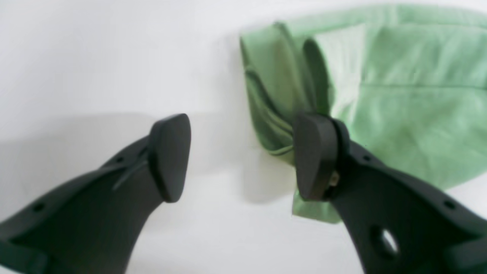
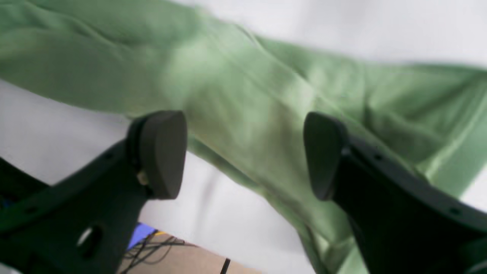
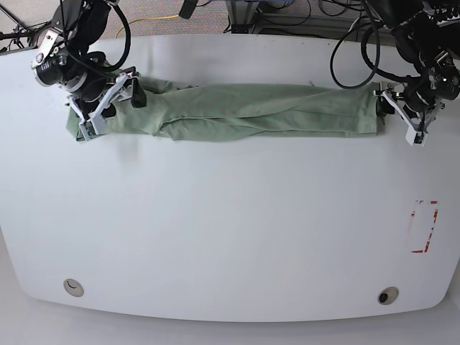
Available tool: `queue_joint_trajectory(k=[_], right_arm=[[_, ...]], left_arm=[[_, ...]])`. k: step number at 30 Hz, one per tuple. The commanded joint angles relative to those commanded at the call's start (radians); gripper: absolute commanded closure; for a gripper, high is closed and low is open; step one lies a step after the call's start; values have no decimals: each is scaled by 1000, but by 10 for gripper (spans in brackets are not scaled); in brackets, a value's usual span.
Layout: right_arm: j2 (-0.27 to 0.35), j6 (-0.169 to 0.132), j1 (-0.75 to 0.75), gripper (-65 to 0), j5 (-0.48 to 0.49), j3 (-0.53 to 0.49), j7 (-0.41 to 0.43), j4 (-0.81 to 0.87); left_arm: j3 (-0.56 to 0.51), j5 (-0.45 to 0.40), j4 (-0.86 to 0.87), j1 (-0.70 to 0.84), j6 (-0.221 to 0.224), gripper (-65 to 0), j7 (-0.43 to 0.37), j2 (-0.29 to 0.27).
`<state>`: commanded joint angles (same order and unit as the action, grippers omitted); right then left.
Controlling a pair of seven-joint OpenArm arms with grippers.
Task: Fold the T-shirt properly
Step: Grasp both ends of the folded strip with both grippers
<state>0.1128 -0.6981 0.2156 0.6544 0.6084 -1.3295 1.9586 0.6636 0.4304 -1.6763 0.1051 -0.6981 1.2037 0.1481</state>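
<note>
White table (image 3: 230, 237), long folded T-shirt (image 3: 251, 111), both grippers (image 1: 243, 160) (image 2: 243, 156) spread, seemingly empty.

The T-shirt (image 3: 251, 111) was plain pale sage green, unpatterned. The table (image 3: 230, 230) was white. Both grippers' fingers (image 1: 167, 156) were matte black.

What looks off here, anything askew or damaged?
No damage visible. The shirt lies as a long, wrinkled band across the table's far side, its end under the right tool bunched and uneven. Both tools are open; the left tool sits at the other end.
</note>
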Motion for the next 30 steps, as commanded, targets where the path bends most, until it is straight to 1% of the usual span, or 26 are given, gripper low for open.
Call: queue_joint_trajectory(k=[1, 2, 4, 7, 9, 13, 17, 21, 22, 25, 28, 30], right_arm=[[0, 0, -2, -460, -5, 0, 0, -2], [0, 0, -2, -460, -5, -5, 0, -3], [6, 0, -3, -460, 3, -20, 0, -15], [8, 0, -5, -460, -3, -25, 0, -18], [8, 0, -3, -460, -3, -25, 0, -20], [5, 0, -6, -460, -3, -25, 0, -20], [2, 0, -8, -460, -3, -25, 0, -20], [2, 0, -8, -460, -5, -25, 0, -21], [2, 0, -8, -460, -5, -25, 0, -21], [2, 0, -9, -460, -5, -25, 0, -21], [2, 0, -9, -460, -5, -25, 0, -21], [2, 0, -8, -460, -5, -21, 0, -21]], left_arm=[[0, 54, 2, 8, 0, -475, 11, 17], [0, 97, 2, 17, 0, -479, 12, 31], [0, 212, 2, 38, 0, -471, 12, 63], [0, 339, 2, 57, 0, -472, 14, 97], [0, 394, 2, 64, 0, -475, 14, 120], [-2, 397, 21, 61, 0, -474, 14, 126], [-6, 397, 120, 37, 0, -472, 14, 127], [-3, 341, 210, 18, 0, -472, 12, 127], [-3, 319, 224, 12, 0, -472, 11, 127], [-8, 292, 236, -2, 0, -472, 9, 124], [-9, 284, 238, -8, 0, -472, 9, 121], [-17, 285, 239, -9, 0, -472, 9, 107]])
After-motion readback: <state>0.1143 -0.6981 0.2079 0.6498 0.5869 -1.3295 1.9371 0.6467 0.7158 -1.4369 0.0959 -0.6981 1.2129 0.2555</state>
